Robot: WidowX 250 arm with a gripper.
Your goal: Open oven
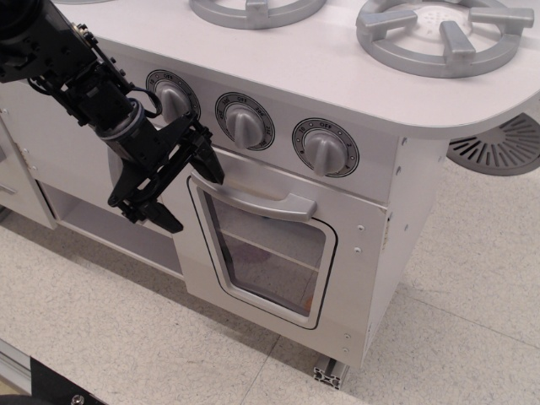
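The white toy oven (278, 253) stands shut, its door with a rounded clear window and a wide grey bar handle (257, 199) across the top. Three grey knobs (245, 125) sit above it. My black gripper (191, 194) is open at the door's upper left corner. Its upper fingertip (213, 170) is close by the left end of the handle. Its lower fingertip (164, 221) hangs left of the door. I cannot tell whether the upper fingertip touches the handle.
Grey stove burners (434, 34) sit on the white countertop above. An open cabinet bay with a shelf (110, 232) lies left of the oven, behind my arm. A grey slotted disc (502, 148) lies on the speckled floor at right.
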